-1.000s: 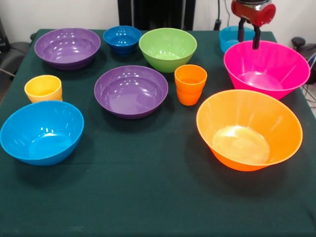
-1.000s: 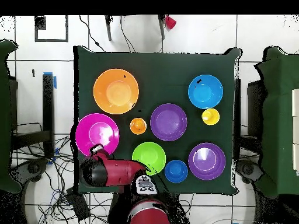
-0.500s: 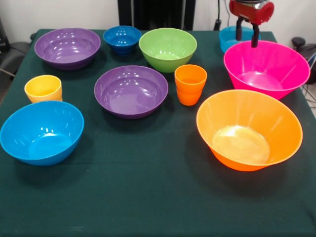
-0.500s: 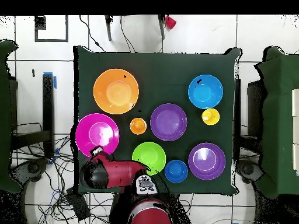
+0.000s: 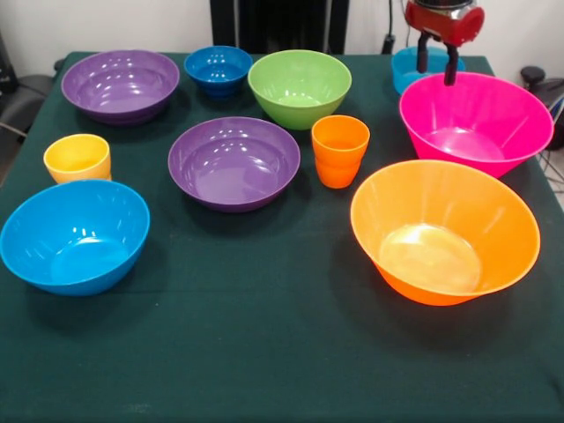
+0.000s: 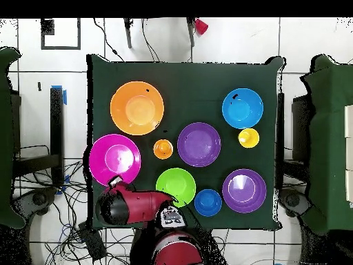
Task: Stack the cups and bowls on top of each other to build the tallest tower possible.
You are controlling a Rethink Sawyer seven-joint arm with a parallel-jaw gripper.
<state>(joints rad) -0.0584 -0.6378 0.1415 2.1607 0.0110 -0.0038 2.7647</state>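
teal bowl (image 5: pixel 414 65) shows only in the front view, behind the large pink bowl (image 5: pixel 476 122); overhead, the arm (image 6: pixel 134 207) covers it. the gripper (image 5: pixel 436 63) hangs at the pink bowl's rim, fingers spread. the orange cup (image 5: pixel 339 150) stands beside a purple bowl (image 5: pixel 234 162).

A dark green cloth (image 5: pixel 264 352) covers the table. On the white tiled floor (image 6: pixel 227 41) around it, a small red object (image 6: pixel 200 26) lies at twelve o'clock, cables (image 6: pixel 41 172) trail at nine o'clock, and blue tape (image 6: pixel 65 95) sits toward ten o'clock.
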